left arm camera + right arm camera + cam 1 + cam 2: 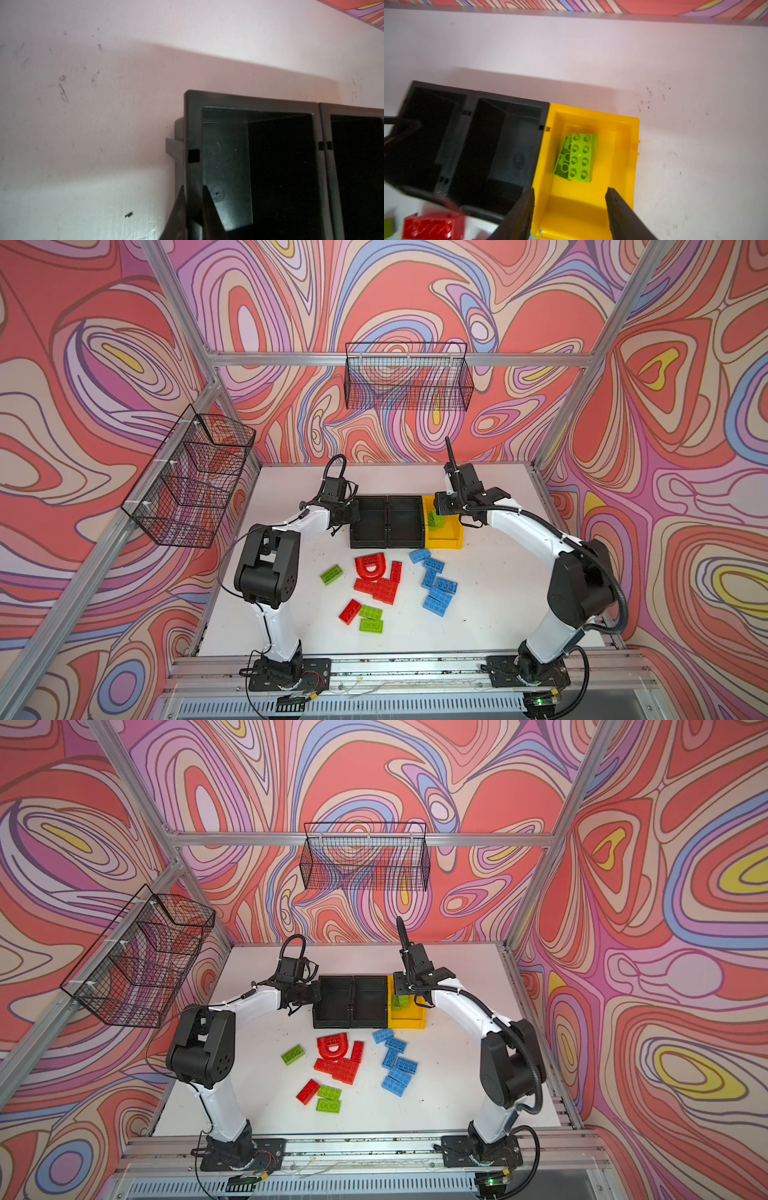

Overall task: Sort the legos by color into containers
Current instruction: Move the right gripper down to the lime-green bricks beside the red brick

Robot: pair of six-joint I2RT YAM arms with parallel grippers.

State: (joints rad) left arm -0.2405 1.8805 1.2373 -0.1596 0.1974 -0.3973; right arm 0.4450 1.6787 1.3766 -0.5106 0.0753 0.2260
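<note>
Yellow plastic made 1 bin point(451, 537) of the 3 joined in a row on the white table point(498, 605). The other 2 were black: the mid bin point(405, 518) touched the yellow bin's side, and the end bin point(370, 518) sat beyond that.

Inside the yellow bin lay 2 green bricks point(581, 158). 1 was studs up and overlapped the other, which showed its hollow underside.

The right gripper point(570, 189) hung over the yellow bin with its jaws spread wide and nothing between them. The left gripper point(193, 189) was clenched on the end bin's outer wall, the one farthest from the yellow bin, with 1 finger inside and 1 outside.

Loose bricks lay on the table on the arm-base side of the yellow bin, in 3 colours.
- **Blue:** about 6 blue bricks point(438, 595) were bunched nearest the yellow bin, touching or overlapping, so the exact count was hard to tell.
- **Red:** 1 red arch point(370, 560) lay farther over, in front of the 2 black bins. About 3 red bricks point(384, 591) were packed against it, and 1 red brick point(350, 611) lay apart, farther from the yellow bin.
- **Green:** 3 were loose. 1 lone green brick point(331, 573) lay past the arch, sideways from the yellow bin, and a green pair point(370, 611) lay side by side just beside the separate red brick.
</note>
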